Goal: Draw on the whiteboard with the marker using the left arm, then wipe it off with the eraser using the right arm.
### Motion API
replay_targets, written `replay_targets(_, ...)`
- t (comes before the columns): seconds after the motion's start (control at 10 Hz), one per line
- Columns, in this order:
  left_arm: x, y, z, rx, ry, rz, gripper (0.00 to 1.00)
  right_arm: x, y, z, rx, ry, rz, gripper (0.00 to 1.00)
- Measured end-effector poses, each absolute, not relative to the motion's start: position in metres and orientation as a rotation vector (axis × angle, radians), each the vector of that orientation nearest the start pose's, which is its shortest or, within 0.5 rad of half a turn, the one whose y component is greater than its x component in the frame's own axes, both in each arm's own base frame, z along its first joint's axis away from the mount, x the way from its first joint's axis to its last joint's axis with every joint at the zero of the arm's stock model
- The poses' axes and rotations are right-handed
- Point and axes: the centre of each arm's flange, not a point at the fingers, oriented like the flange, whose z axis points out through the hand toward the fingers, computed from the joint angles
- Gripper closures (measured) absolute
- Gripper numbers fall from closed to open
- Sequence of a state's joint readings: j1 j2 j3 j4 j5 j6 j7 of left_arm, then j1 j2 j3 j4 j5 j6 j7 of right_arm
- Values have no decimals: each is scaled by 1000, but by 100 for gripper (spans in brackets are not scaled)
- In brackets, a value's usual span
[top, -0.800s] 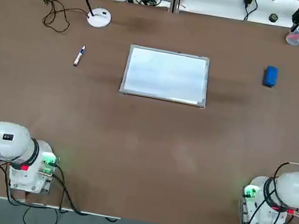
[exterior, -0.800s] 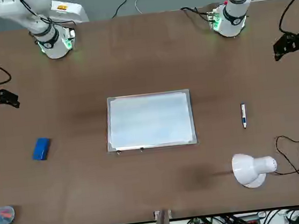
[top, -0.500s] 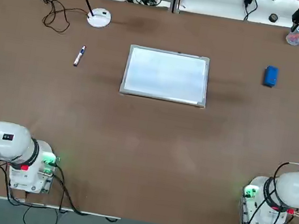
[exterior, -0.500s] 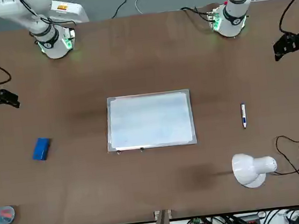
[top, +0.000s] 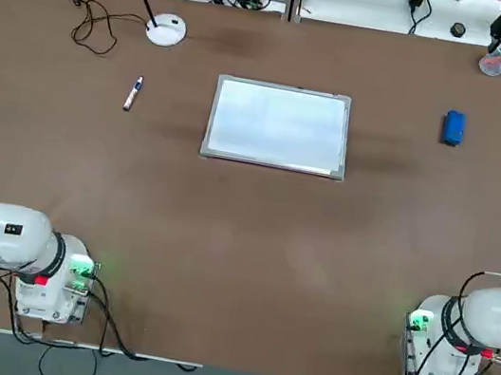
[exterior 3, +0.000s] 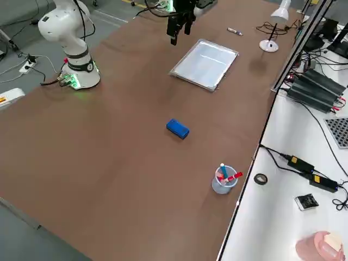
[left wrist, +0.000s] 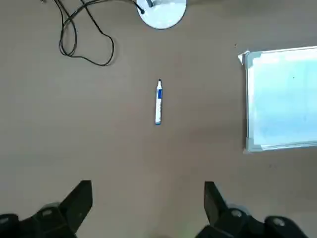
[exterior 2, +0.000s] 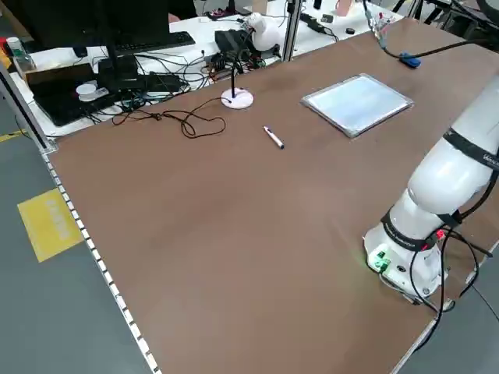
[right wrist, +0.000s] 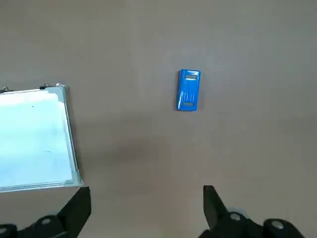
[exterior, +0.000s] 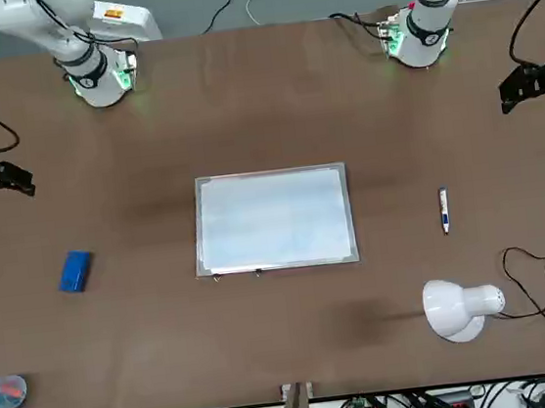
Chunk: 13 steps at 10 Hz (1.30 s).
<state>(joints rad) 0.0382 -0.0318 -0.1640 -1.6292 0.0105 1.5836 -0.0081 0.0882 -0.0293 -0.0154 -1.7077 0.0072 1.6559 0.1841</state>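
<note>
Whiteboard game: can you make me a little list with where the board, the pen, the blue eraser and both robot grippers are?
whiteboard: flat on the table, between marker and eraser
marker: lying on the table, on the robot's left of the board
eraser: on the table, on the robot's right of the board
left gripper: above the table, open, holding nothing
right gripper: above the table, open, holding nothing
</note>
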Motion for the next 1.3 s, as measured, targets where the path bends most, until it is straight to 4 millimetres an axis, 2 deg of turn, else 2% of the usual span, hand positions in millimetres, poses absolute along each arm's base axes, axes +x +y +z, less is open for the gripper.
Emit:
replay_targets(0.2, 557, -65, 587, -3121, 176, 21, 0, 547, 41, 585, -3127, 176, 38, 0)
replay_targets(0.5, 581, -56, 530, -3090, 175, 54, 0, 545, 41, 586, -3125, 176, 38, 0)
replay_targets(0.7, 593, -55, 486, -3089, 185, 11, 0, 545, 39, 587, -3124, 179, 35, 0)
replay_targets(1.0, 592, -58, 417, -3100, 204, -47, 0, 544, 37, 589, -3123, 184, 32, 0)
replay_targets(1.3, 584, -56, 358, -3112, 209, -82, 1, 544, 37, 590, -3123, 183, 31, 0)
